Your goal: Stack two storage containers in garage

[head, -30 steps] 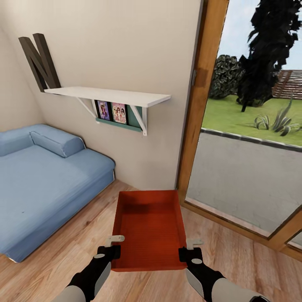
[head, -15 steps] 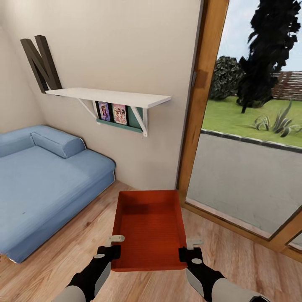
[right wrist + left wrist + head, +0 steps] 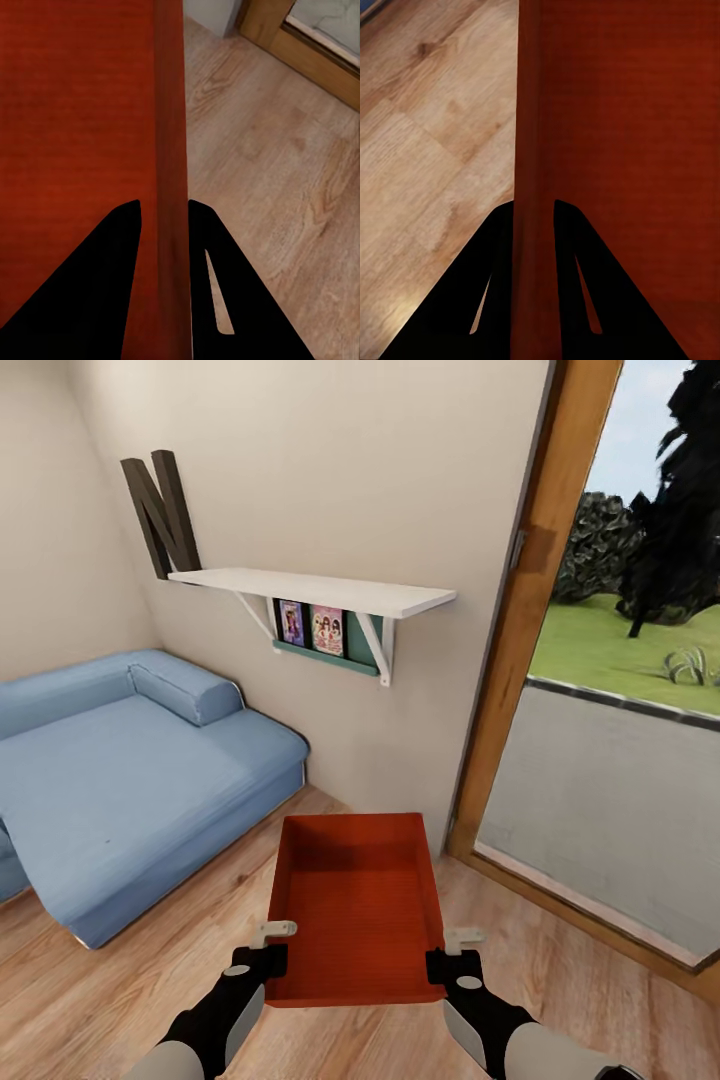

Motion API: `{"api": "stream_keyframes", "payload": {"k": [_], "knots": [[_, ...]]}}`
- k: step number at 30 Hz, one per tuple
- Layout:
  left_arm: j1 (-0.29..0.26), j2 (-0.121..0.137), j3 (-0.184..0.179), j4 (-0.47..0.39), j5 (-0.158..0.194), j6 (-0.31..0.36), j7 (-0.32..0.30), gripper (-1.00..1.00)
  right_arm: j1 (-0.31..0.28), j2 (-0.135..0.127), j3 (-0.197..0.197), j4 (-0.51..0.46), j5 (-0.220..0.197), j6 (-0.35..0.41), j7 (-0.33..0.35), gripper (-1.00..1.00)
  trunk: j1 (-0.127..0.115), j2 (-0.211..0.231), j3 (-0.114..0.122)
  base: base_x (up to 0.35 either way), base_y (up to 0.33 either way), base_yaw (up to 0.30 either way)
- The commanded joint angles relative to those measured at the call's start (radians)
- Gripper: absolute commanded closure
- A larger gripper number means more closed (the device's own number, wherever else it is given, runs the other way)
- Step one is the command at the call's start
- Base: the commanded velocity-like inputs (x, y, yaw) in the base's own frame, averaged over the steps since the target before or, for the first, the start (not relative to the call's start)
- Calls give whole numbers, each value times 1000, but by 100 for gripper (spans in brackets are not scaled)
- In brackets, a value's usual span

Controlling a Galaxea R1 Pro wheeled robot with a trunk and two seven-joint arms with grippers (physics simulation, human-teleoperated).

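L tool point(image 3: 272, 946) & R tool point(image 3: 452, 952) are each clamping a side wall of the orange-red container point(image 3: 357, 905), carrying it above the living-rm wood floor point(image 3: 150, 970), w/ blue sofa point(image 3: 120, 780) to the left, glass door point(image 3: 610, 800) to the right.

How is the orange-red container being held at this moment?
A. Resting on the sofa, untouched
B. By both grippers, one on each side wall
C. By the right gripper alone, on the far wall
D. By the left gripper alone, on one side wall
B. The left gripper clamps the left wall of the storage container and the right gripper clamps the right wall; each wrist view shows a wall between the fingers.
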Motion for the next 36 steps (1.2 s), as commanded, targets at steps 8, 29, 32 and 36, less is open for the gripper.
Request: {"api": "stream_keyframes", "payload": {"k": [8,29,32,36], "knots": [[-1,1,6,-3,-6,7,11,100,0,-26,19,17,-11,-6,-7,100,0,-1,-1,0,0,14],[-1,2,6,-3,-6,5,12,100,0,-26,18,17,-14,-7,-7,100,0,-1,-1,0,0,184],[-1,1,7,-2,-6,3,12,100,0,-26,18,17,-14,-6,-7,100,0,-1,-1,0,0,300],[-1,0,7,-2,-6,2,14,100,0,-26,18,17,-14,-6,-7,100,0,-1,-1,0,0,300]]}}
